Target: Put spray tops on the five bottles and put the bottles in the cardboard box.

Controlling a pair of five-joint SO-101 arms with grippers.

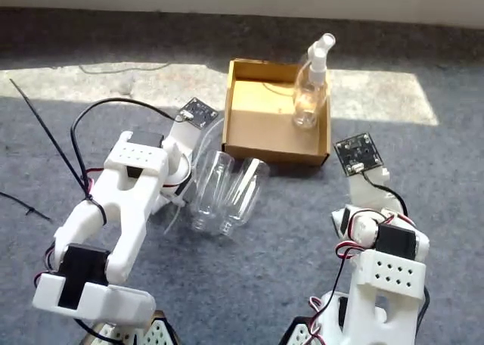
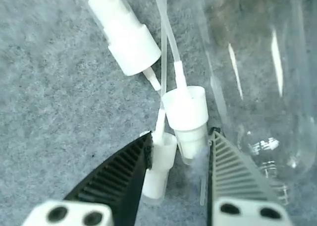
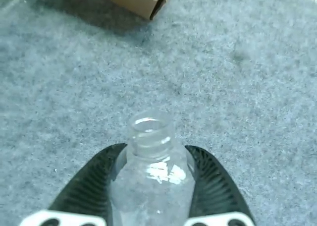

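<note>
While the right tool (image 3: pixel 154 147) is clenching an uncapped bottle (image 3: pixel 148 179) at near right, the left tool (image 2: pixel 180 135) is hanging released over two spray tops (image 2: pixel 184 111) lying on the counter (image 2: pixel 49 112), seemingly straddling both. Capping is beginning; the next move is calling for a grip on one top alone.

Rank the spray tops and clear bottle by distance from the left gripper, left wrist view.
1. Two spray tops inside the left gripper: too close to call.
2. Clear bottle, just outside the gripper.
3. Third spray top, farther ahead.
</note>
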